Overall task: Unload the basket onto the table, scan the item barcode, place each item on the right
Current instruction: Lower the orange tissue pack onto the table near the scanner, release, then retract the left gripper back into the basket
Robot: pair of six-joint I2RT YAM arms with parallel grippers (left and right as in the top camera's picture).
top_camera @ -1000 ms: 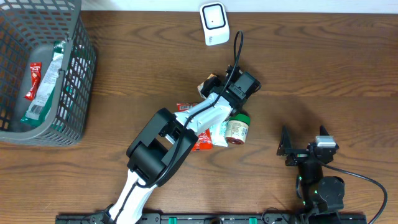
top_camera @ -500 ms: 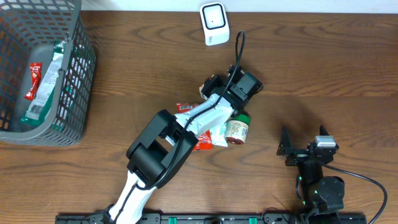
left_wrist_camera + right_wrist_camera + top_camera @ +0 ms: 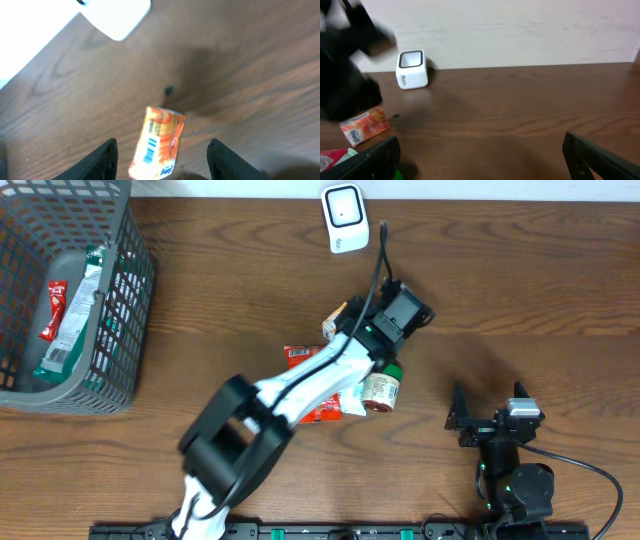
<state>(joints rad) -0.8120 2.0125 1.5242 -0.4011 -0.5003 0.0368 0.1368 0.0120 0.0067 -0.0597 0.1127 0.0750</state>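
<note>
Orange packet (image 3: 157,145) lies barcode-up on the wood table (image 3: 200,330), toward the far edge, near the white scanner (image 3: 345,218). Left gripper (image 3: 164,152): jaws apart, raised above the packet, no contact. Right gripper (image 3: 482,157): jaws wide apart, empty, near-right corner.

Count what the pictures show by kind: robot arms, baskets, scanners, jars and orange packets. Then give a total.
Robot arms: 2 (left, right)
Basket: 1
Scanner: 1
Jar: 1
Orange packet: 1
Total: 6
</note>
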